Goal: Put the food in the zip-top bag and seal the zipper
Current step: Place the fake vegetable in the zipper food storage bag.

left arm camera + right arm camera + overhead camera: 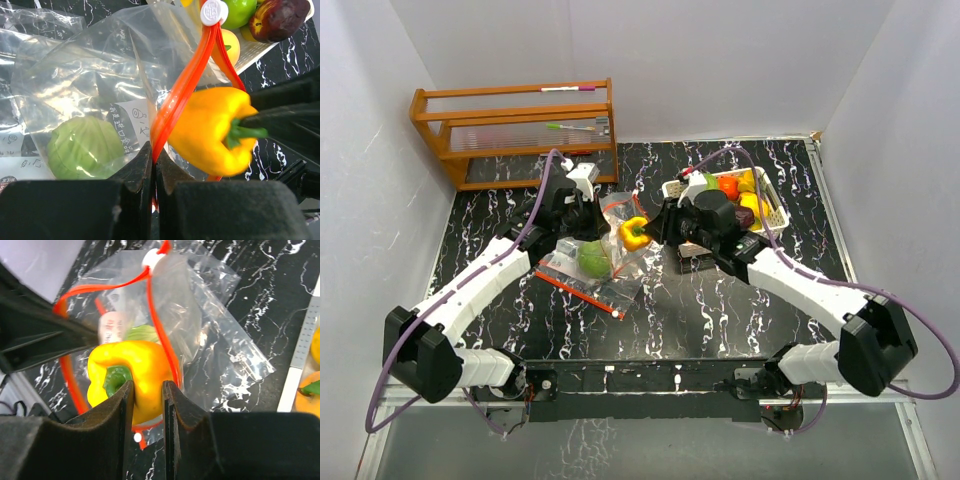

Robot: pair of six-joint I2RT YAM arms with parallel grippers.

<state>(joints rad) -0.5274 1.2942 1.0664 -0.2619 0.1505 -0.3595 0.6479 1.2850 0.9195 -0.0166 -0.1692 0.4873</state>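
A clear zip-top bag (pixel 590 262) with a red zipper strip (pixel 182 85) lies left of centre and holds a green cabbage (pixel 593 259) (pixel 82 147). My left gripper (pixel 582 222) (pixel 154 150) is shut on the bag's red zipper edge and lifts it. My right gripper (pixel 655 226) (pixel 147 390) is shut on a yellow bell pepper (pixel 634 232) (pixel 131 375) (pixel 212 130) and holds it at the bag's open mouth. More toy food (pixel 745 197) sits in a white basket (pixel 778 214).
A wooden rack (pixel 515 130) stands at the back left. White walls close in the black marbled table (pixel 700 310). The basket's fruits show in the left wrist view (pixel 277 17).
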